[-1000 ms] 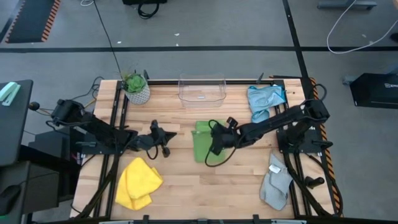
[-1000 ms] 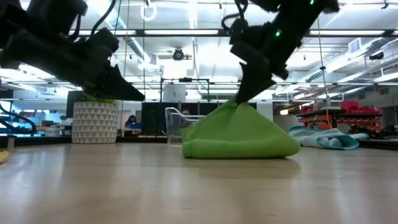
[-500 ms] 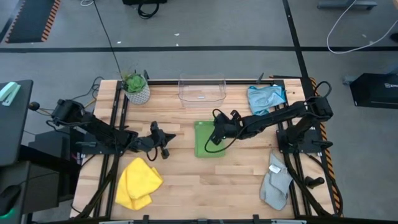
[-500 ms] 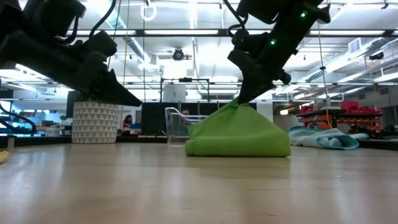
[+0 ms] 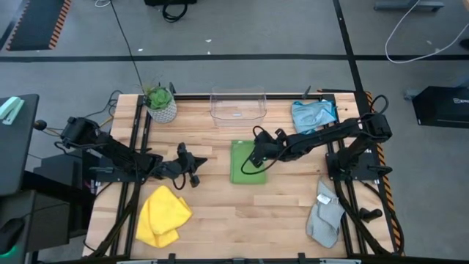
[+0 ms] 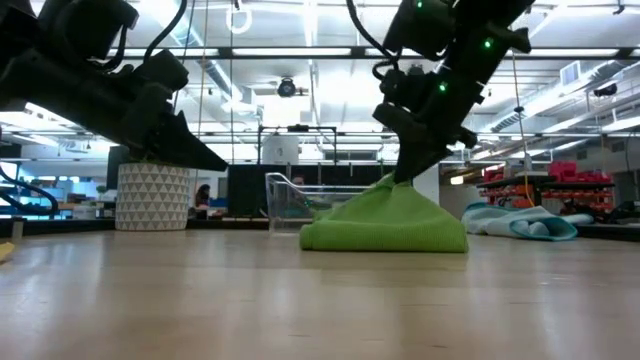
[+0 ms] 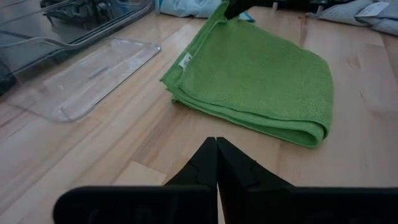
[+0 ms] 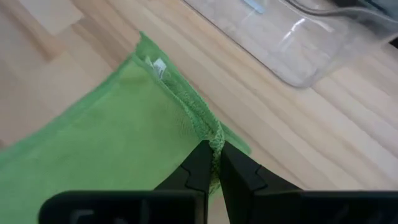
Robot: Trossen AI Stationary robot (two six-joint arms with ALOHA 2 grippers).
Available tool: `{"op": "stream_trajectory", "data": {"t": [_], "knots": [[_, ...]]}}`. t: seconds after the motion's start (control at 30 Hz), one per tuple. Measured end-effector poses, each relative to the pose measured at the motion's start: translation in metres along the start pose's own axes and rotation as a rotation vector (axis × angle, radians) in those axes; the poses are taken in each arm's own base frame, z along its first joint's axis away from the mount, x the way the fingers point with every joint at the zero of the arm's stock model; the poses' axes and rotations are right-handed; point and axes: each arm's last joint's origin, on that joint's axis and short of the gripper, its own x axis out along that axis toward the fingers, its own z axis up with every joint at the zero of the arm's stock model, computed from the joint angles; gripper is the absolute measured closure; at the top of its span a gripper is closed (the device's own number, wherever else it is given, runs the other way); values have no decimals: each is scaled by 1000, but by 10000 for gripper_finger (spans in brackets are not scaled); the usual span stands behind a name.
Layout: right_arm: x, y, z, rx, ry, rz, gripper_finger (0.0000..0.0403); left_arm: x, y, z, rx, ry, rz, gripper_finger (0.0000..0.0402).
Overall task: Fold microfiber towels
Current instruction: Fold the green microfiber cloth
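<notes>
At mid-table, right hand (image 8: 212,163) pinches the folded green towel's (image 5: 248,163) edge; left hand (image 5: 196,176) closed, empty.

Folded towel (image 5: 248,163) lies at table (image 5: 220,220) centre; bin (image 5: 237,105) at the far edge; plant (image 5: 160,103) at the far-left corner.

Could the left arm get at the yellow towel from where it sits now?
Probably yes. The left gripper is shut and holds nothing, and the yellow towel lies just in front of it on bare table, with nothing between them.
</notes>
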Motion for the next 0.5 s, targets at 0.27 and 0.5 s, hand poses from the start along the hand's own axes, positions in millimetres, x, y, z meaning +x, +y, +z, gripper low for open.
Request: {"op": "stream_trajectory", "data": {"t": [0.27, 0.5], "knots": [[1, -4, 14, -46, -15, -10, 239, 0, 0, 0, -10, -3, -1, 378], [-16, -19, 45, -157, -49, 181, 162, 0, -2, 1, -16, 8, -59, 394]]}}
